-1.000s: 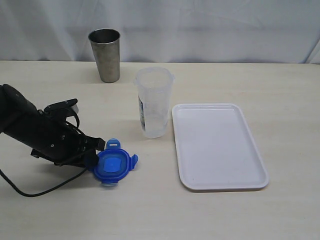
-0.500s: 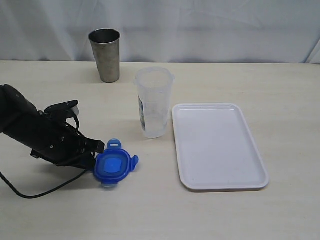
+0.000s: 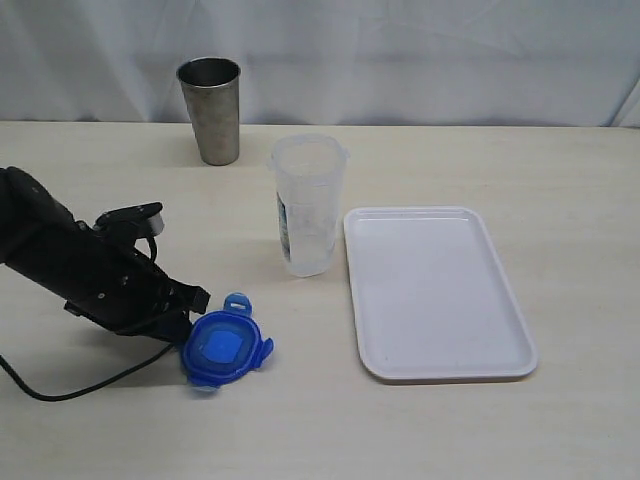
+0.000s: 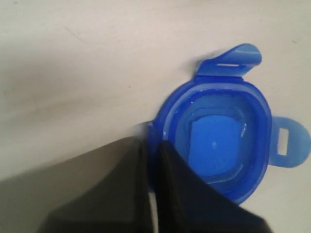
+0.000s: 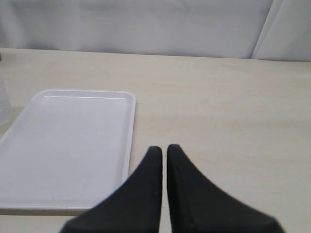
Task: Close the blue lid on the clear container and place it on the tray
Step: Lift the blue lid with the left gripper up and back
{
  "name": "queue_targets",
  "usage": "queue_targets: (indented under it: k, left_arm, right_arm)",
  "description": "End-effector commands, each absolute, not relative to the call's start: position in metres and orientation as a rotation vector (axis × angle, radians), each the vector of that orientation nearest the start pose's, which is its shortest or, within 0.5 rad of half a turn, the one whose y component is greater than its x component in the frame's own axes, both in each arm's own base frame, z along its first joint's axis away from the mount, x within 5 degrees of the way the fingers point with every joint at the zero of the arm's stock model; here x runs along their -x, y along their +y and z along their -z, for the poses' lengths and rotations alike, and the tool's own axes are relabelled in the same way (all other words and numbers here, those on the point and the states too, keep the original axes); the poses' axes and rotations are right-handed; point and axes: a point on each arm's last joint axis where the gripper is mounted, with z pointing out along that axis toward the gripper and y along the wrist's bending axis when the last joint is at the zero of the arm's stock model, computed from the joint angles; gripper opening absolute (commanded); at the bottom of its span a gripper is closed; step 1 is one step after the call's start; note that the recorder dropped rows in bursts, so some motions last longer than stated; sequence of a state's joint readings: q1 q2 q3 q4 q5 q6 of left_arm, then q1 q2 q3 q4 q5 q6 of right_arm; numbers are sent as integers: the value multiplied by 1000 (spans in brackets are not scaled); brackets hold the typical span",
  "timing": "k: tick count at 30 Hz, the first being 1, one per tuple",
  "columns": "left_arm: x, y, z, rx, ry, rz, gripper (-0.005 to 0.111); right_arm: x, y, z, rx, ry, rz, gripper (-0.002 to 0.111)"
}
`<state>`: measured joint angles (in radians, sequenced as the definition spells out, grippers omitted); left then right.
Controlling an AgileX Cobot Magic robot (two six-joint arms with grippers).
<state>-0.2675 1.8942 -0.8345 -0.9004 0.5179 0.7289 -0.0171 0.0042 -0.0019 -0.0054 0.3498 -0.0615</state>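
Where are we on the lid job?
Nothing is finished yet. In hand: the left gripper is shut on the rim of the lid. Left: carry it to the open container, snap it shut, then set the container, now beside the tray, onto it.

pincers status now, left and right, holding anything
Left pincer: closed on the rim of the blue lid.
Right pincer: closed, holding nothing.

The blue lid (image 3: 222, 350) is glossy translucent plastic, the clear container (image 3: 308, 205) cloudy plastic. The tray (image 3: 440, 300) is smooth white plastic.
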Motion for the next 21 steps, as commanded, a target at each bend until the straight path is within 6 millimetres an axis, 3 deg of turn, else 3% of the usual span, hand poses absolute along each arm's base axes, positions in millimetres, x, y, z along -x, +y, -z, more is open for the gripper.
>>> queue_targets:
  k: [1,12,21]
  left_arm:
    - [-285,-116,-114,-405,2856,650,0]
    - [-284,-114,-167,-509,2643,605,0]
    - [-281,-109,-210,-763,2355,427,0]
  right_arm:
    - [-53,-1,-182,47,1829,72,4]
    - [-53,-1,-182,47,1829,72,4]
    - [-53,-1,-182,47,1829,72,4]
